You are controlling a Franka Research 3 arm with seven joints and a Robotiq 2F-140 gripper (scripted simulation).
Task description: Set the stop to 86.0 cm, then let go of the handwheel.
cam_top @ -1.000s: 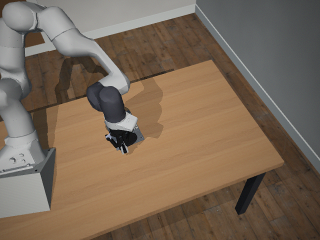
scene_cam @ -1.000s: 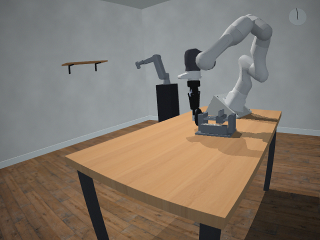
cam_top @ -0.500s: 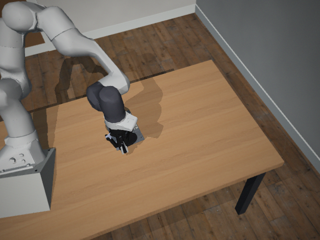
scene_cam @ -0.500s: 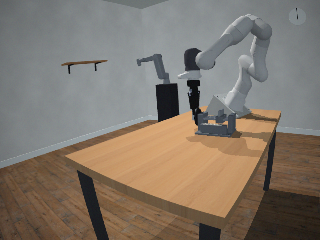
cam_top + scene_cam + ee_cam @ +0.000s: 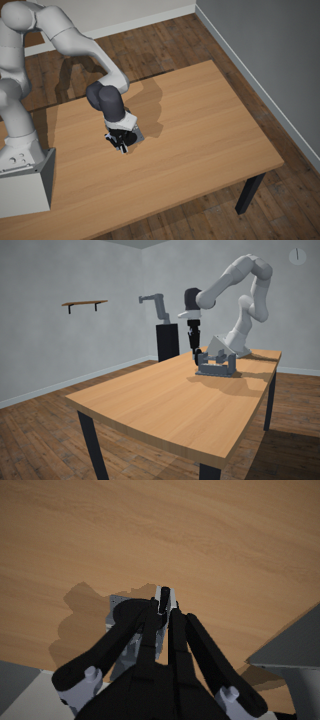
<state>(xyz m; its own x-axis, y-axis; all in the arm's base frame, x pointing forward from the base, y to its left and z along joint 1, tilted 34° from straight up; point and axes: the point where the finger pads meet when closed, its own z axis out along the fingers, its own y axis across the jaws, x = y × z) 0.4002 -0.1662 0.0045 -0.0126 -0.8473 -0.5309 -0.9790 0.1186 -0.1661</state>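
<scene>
Pincer (image 5: pixel 123 147) hides most of the handwheel (image 5: pixel 197 356)

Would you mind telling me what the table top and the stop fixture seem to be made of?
The table top looks like light wood with a matte finish: grain streaks run along it. The stop fixture looks like grey metal, though painted plastic is possible: flat, uniform, dull. The gripper is closed on its black handwheel.
</scene>
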